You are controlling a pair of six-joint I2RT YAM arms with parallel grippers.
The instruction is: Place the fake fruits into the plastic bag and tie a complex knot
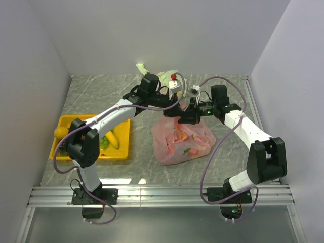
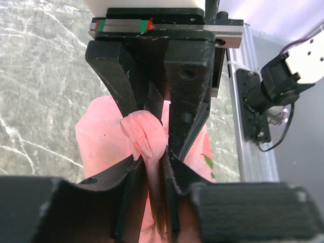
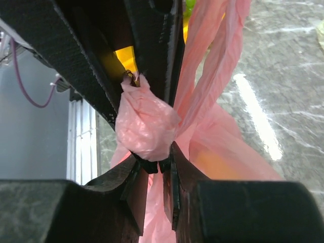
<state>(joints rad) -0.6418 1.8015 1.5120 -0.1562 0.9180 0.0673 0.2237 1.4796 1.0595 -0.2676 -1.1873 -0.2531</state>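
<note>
The pink plastic bag (image 1: pixel 183 142) lies at the table's centre, and fake fruits (image 1: pixel 178 136) show through its skin. Both grippers meet just above it over a pink knot (image 2: pixel 147 132) in the twisted handles. My left gripper (image 2: pixel 154 169) is shut on a pink strand below the knot. From the opposite side my right gripper (image 3: pixel 159 167) is shut on a strand under the same knot (image 3: pixel 147 126). Two handle strands (image 3: pixel 212 66) run up past it. Bananas (image 1: pixel 115 137) and a round orange fruit (image 1: pixel 59 132) lie in the yellow tray (image 1: pixel 68 119) at the left.
A pale green-and-white knotted bag (image 1: pixel 164 78) sits at the back wall. An aluminium rail (image 1: pixel 162 195) runs along the near edge, with both arm bases on it. White walls close in the table.
</note>
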